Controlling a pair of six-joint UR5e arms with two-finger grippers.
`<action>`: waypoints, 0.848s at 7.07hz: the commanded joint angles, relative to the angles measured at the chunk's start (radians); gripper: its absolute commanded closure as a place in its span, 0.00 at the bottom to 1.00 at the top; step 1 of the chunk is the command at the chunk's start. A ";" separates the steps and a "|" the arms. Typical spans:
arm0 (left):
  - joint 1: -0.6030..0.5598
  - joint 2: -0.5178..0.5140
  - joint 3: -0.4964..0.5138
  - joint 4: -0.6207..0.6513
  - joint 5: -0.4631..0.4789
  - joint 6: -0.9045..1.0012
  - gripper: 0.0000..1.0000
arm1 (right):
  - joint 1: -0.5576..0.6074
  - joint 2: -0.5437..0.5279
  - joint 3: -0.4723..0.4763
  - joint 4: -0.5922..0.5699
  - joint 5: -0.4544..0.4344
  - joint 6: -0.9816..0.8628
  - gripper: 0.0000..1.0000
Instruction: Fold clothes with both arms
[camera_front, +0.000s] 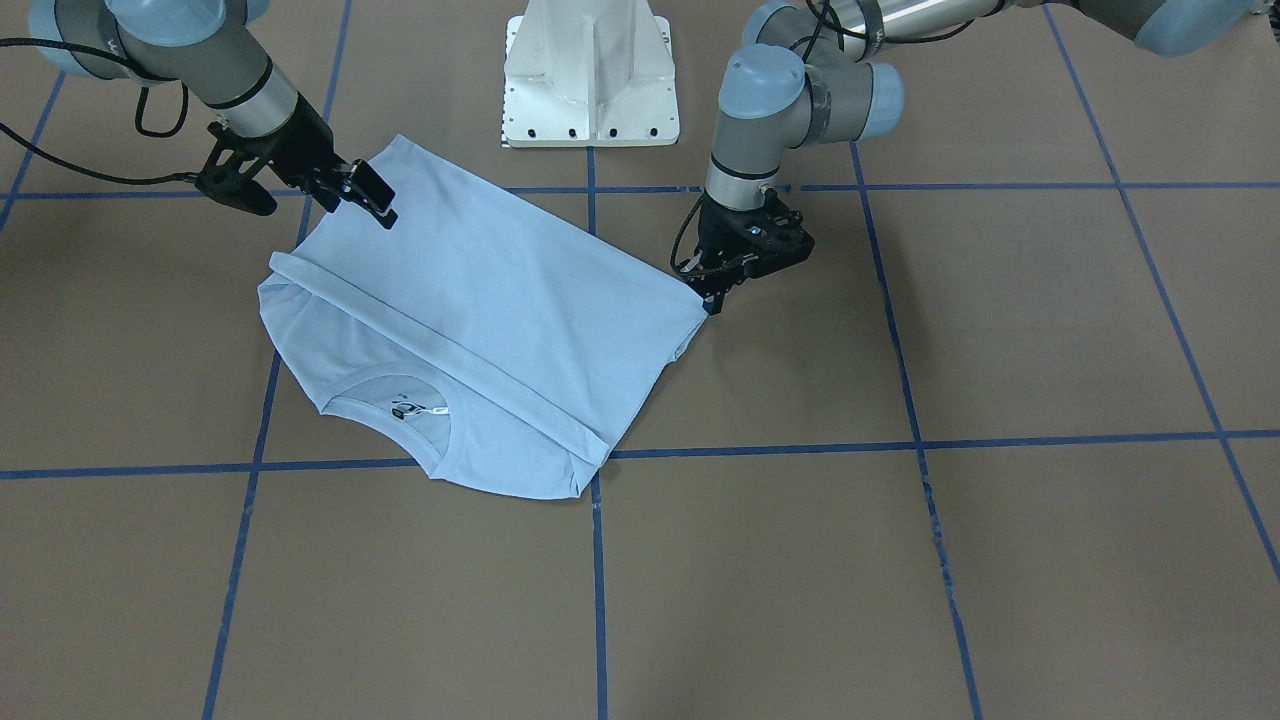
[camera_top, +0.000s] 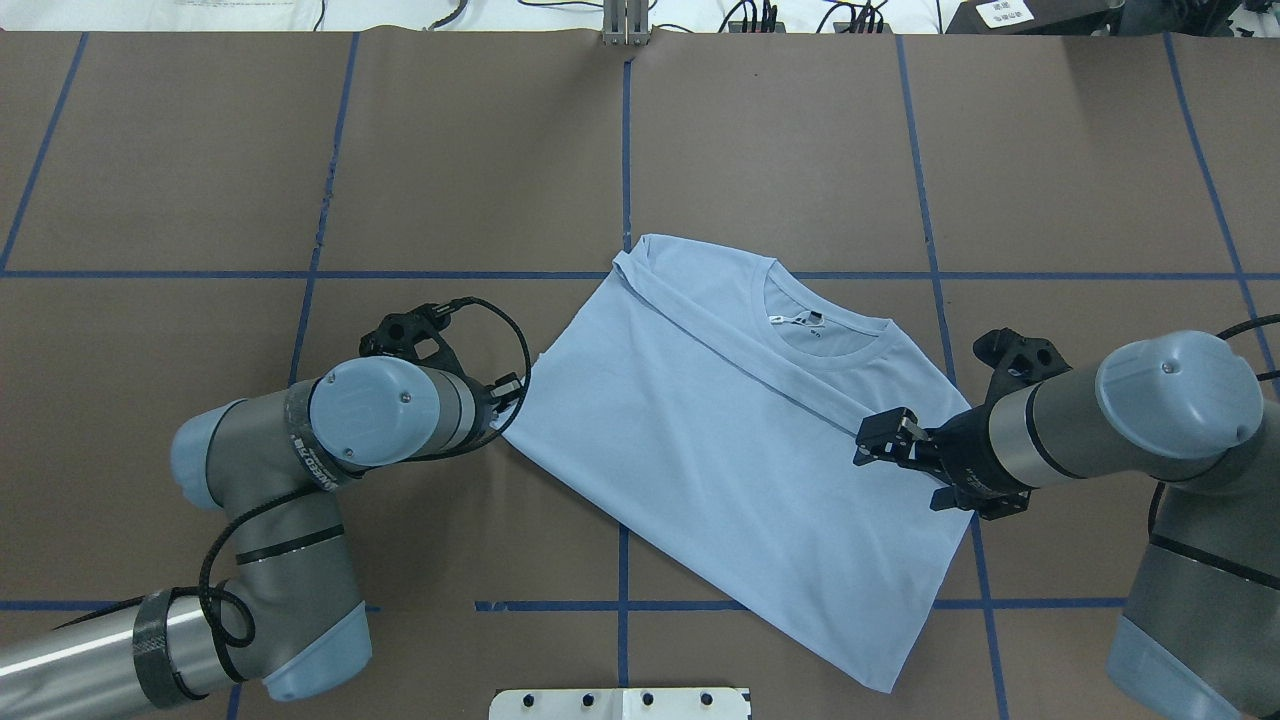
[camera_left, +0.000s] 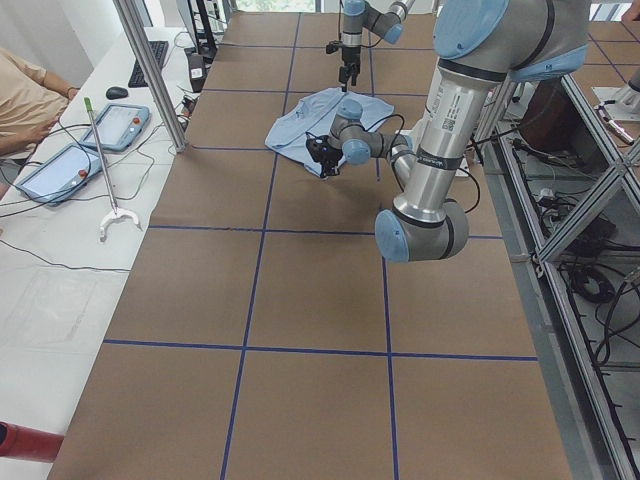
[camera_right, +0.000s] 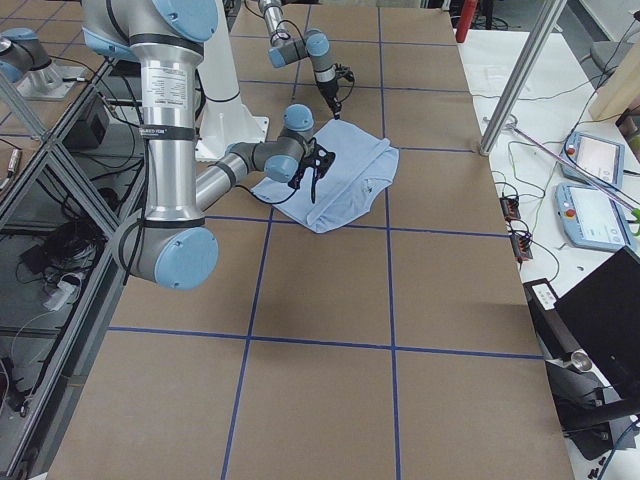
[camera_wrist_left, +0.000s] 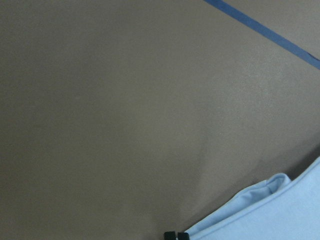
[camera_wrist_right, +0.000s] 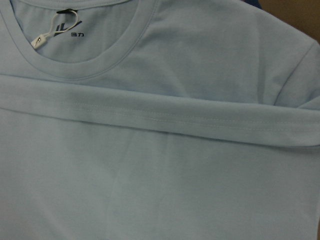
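One blue-gridded brown table (camera_front: 1050, 330) under T-shirt (camera_front: 520, 290)

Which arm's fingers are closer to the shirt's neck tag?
Right. Its fingers are over the shirt, not far from the neck tag; the left fingers are at the shirt's opposite edge.

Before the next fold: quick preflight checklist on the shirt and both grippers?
1. First fold laid: ok. The T-shirt has its bottom hem flat across the chest, just below the neck.
2. Right gripper free of cloth: ok. Its jaws are apart over the shirt, near the hem's end.
3. Left gripper grip: cannot tell. Its tip is at the fold's corner and the jaws are unreadable.
4. Top layer smooth: ok.
5. Shirt square to the table grid: not ok. It lies diagonal to the blue tape lines.
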 joint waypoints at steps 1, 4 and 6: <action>-0.107 0.016 0.017 -0.004 0.000 0.126 1.00 | 0.004 0.010 -0.001 0.000 -0.003 0.001 0.00; -0.273 -0.146 0.225 -0.046 -0.001 0.230 1.00 | 0.017 0.012 0.005 0.000 -0.003 0.002 0.00; -0.350 -0.318 0.506 -0.255 -0.001 0.230 1.00 | 0.041 0.010 0.002 0.000 -0.004 0.002 0.00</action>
